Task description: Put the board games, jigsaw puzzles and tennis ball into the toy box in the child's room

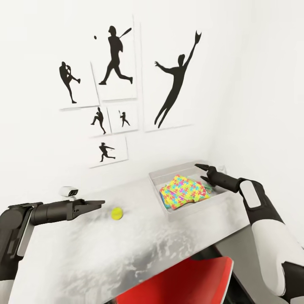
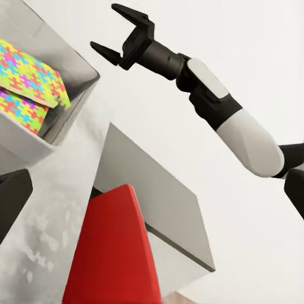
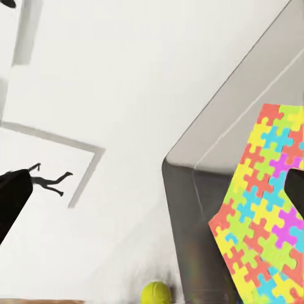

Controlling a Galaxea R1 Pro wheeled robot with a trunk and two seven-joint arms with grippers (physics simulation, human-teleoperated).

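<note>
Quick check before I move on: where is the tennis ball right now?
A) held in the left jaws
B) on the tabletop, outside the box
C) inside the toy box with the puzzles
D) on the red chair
B: the tennis ball lies on the table, apart from the toy box holding the jigsaw puzzles, just ahead of the empty left gripper.

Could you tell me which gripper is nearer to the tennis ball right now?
Left. The left gripper hangs just beside the tennis ball on the table, apart from it. The right gripper is open over the toy box's far end, across the table from the ball.
</note>
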